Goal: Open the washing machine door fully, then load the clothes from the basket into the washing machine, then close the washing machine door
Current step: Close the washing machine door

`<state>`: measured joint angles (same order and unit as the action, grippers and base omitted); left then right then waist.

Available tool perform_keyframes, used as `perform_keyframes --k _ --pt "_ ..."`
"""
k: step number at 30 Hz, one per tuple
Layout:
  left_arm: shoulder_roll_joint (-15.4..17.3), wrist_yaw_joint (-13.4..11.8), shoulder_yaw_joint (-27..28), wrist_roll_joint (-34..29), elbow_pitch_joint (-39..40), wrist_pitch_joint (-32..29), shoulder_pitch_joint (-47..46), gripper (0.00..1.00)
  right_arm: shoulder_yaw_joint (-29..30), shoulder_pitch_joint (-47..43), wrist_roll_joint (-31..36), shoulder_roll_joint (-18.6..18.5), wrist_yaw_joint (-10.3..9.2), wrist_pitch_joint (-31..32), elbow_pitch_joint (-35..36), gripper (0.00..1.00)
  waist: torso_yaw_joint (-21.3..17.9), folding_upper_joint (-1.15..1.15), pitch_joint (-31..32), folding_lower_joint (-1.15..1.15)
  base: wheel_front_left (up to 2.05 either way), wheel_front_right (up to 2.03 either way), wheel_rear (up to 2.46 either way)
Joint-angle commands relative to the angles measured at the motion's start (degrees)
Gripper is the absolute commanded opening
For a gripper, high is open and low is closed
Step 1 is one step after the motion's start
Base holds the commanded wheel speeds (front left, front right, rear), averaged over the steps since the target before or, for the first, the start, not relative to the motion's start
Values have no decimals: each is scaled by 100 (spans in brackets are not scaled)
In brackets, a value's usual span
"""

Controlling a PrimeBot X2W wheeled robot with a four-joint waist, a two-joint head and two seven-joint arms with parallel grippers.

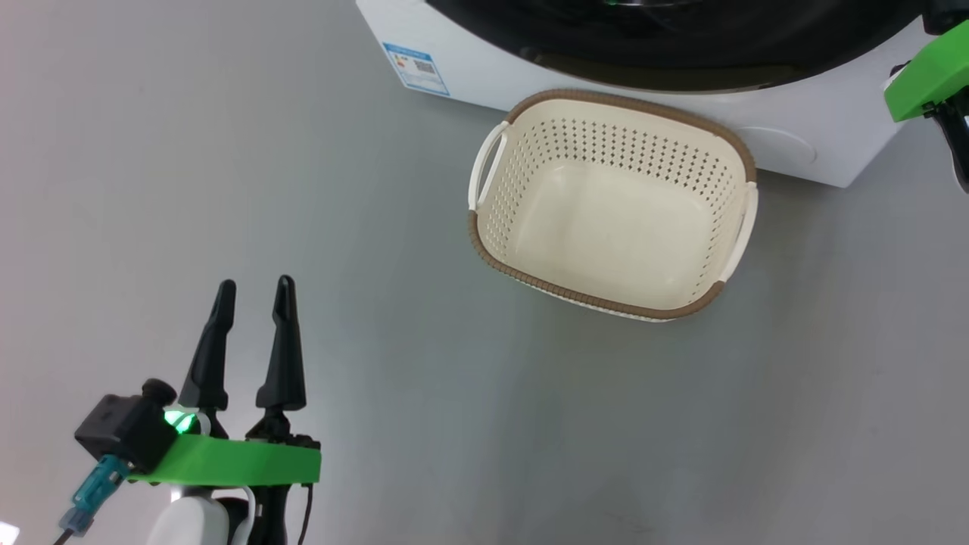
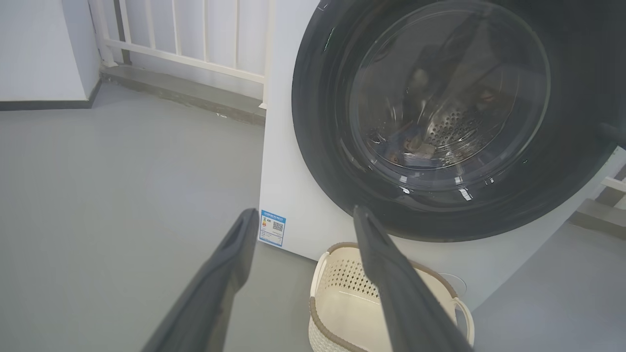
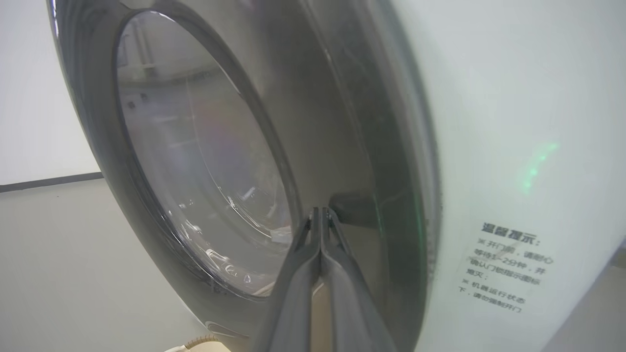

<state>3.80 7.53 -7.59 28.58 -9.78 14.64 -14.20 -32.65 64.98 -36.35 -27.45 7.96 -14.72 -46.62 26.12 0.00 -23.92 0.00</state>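
The washing machine (image 1: 530, 83) stands at the top of the head view, and its glossy black door (image 2: 318, 122) lies flat against its white front. Blue fabric, the clothes (image 2: 406, 144), shows dimly in the drum through the glass window. The cream basket (image 1: 606, 97) sits on the floor before the machine with nothing in it. My left gripper (image 1: 253, 286) is open at the lower left, well clear of the basket, and points at the machine (image 2: 305, 212). My right gripper (image 3: 320, 210) is shut and holds nothing. Its tips rest on the door's black ring (image 3: 371, 146), beside a dark recess.
A blue label sticker (image 2: 272, 228) marks the machine's lower left corner. A white railing (image 2: 195, 34) and a low sill run behind the machine on its left. Grey floor (image 1: 227, 151) spreads wide to the left of the basket. My right arm's green bracket (image 1: 927, 79) sits at the upper right.
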Motion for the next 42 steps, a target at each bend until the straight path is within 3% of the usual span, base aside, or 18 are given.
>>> perform_keyframes --k 1,3,4,5,17,26,42 --pt "148 -4 200 -59 95 36 -61 100 24 -188 -78 0 -47 -28 102 12 -77 0 77 0 0 0 0" --pt "165 -4 203 -66 96 36 -61 100 -31 -293 -102 21 -47 -28 156 57 -143 0 154 0 0 0 0" --pt "174 -4 201 -70 97 36 -58 100 -38 -351 -90 34 -47 -28 198 96 -180 0 195 0 0 0 0" --pt "181 -4 195 -71 93 36 -58 100 -71 -435 -93 57 -47 -28 231 100 -216 0 240 0 0 0 0" --pt "338 -4 193 -111 35 36 71 100 -21 -1589 -188 233 -47 -28 932 100 -843 0 962 0 0 0 0" --pt "470 -4 216 -134 -1 36 272 100 521 -2728 -119 334 -47 -28 1701 100 -1547 0 1581 0 0 0 0" --pt "517 -4 423 -215 -25 36 657 100 1546 -4260 344 707 -47 -28 2602 100 -2394 0 2184 0 0 0 0"
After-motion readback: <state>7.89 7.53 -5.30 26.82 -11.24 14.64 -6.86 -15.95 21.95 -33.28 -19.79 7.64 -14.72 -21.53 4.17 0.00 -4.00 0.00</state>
